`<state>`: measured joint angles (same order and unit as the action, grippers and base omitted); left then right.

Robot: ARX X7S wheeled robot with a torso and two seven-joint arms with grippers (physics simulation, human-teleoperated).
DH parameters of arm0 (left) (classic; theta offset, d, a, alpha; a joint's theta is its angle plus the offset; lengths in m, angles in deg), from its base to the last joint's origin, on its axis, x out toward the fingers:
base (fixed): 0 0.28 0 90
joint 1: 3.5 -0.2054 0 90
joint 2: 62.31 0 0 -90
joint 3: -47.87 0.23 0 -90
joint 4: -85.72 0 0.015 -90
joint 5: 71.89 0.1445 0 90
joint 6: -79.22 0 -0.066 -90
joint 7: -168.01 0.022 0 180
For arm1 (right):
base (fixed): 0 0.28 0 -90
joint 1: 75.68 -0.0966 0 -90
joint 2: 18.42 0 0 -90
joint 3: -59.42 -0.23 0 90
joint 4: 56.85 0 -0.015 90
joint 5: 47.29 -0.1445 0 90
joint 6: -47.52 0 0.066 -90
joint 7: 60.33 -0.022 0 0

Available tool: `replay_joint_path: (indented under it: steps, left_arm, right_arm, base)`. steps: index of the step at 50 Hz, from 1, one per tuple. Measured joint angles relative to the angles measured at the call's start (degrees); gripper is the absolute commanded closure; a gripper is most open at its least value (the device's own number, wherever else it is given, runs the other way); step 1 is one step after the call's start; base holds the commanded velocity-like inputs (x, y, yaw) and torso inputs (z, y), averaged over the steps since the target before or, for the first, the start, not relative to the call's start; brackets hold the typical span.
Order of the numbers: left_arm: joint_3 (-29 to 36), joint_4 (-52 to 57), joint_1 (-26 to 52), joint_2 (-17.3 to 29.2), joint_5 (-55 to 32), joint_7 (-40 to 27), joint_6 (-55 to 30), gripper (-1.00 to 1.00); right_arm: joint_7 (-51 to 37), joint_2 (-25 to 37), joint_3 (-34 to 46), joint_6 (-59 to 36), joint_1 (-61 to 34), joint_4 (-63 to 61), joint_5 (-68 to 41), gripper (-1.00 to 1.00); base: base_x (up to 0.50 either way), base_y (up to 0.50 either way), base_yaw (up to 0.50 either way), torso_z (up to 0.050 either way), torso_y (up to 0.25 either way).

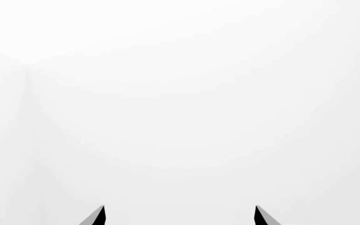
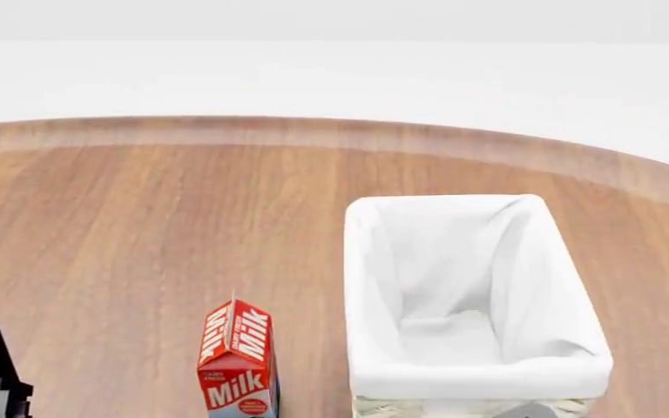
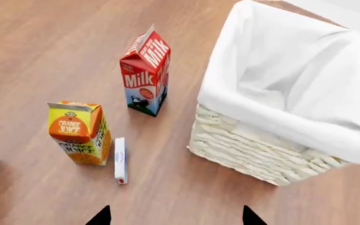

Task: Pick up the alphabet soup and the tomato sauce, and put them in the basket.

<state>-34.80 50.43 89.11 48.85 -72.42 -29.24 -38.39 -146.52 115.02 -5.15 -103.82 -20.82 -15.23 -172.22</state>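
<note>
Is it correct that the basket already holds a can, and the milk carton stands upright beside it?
Not quite. The basket is empty: the head view shows only white lining inside, no can. The milk carton does stand upright beside it.

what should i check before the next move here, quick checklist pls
1. Soup can in sight: not ok. No view shows it.
2. Tomato sauce can in sight: not ok. Only the milk carton, the orange juice carton, another red carton and a small white flat box stand or lie near the basket.
3. Basket ready: ok. It is upright, and the lining shows nothing inside.
4. Right hand free: ok. Its tips are apart with nothing between them, above the table.
5. Left hand free: ok. It is open, facing only white background.
6. Path to the cans: cannot tell, since neither can shows.
</note>
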Motion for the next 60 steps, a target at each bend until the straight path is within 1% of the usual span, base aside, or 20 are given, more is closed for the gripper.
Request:
replay_joint_path:
  steps: [17, 32, 44, 60]
  left_arm:
    - [-0.1, 0.3, -0.2, 0.2, 0.0, -0.5, 0.1, -1.00]
    - [0.1, 0.1, -0.6, 0.4, 0.1, -0.9, 0.7, -1.00]
    - [0.2, -0.3, -0.9, 0.6, -0.1, -1.1, 1.2, -1.00]
    - [0.3, 0.0, -0.7, 0.8, -0.3, -1.3, 0.8, -1.00]
  right_arm:
    - [1.4, 3.2, 6.0, 2.5, 9.8, -3.9, 4.2, -1.00]
    - [3.9, 3.6, 8.1, 1.4, 14.2, -4.4, 8.5, -1.00]
    - [12.2, 4.2, 6.0, 0.0, 18.9, -1.1, 17.9, -1.00]
    - [21.4, 4.3, 4.4, 0.5, 25.7, 1.3, 28.2, -1.00]
  base:
    - [0.00, 0.00, 0.00, 0.000, 0.000]
    - [0.00, 0.00, 0.00, 0.000, 0.000]
    - [0.00, 0.00, 0.00, 0.000, 0.000]
    - [0.00, 0.00, 0.00, 0.000, 0.000]
